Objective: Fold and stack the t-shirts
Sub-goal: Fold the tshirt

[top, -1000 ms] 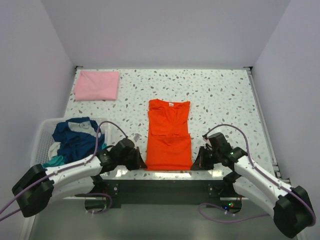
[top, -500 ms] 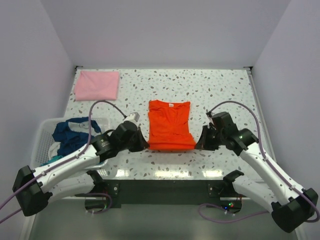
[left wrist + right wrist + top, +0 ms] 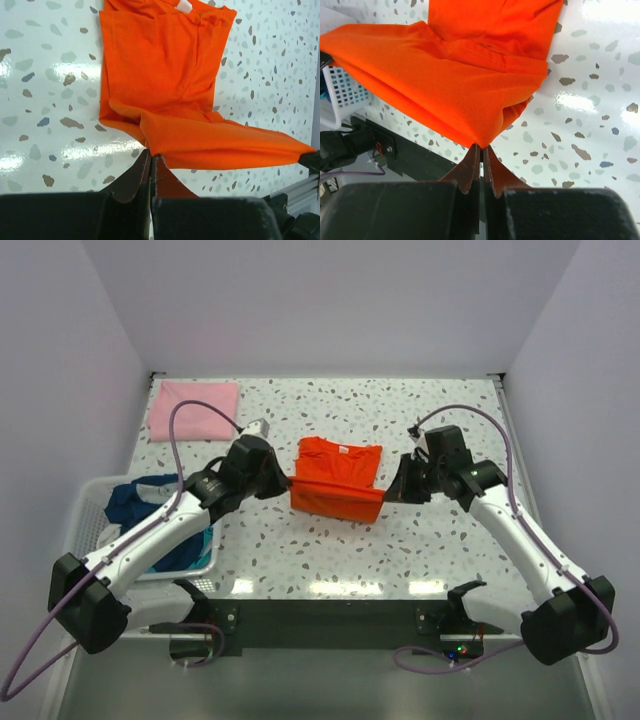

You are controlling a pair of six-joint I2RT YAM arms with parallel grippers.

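Note:
The orange-red t-shirt [image 3: 337, 476] lies mid-table, its near hem lifted and carried over its upper half. My left gripper [image 3: 287, 483] is shut on the hem's left corner; the shirt fills the left wrist view [image 3: 165, 75]. My right gripper [image 3: 390, 494] is shut on the hem's right corner, seen in the right wrist view [image 3: 455, 85]. The hem hangs stretched between both grippers above the table. A folded pale pink t-shirt [image 3: 194, 410] lies at the far left corner. Dark blue and teal t-shirts [image 3: 140, 508] sit in the basket.
A white slatted basket [image 3: 88, 512] stands at the near left of the speckled table [image 3: 440, 430]; its mesh corner shows in the right wrist view [image 3: 342, 85]. Grey walls enclose three sides. A black rail runs along the near edge [image 3: 330, 615].
Both grippers have moved away from the near edge toward the far side, lifting the orange shirt's bottom hem and carrying it over the upper half.

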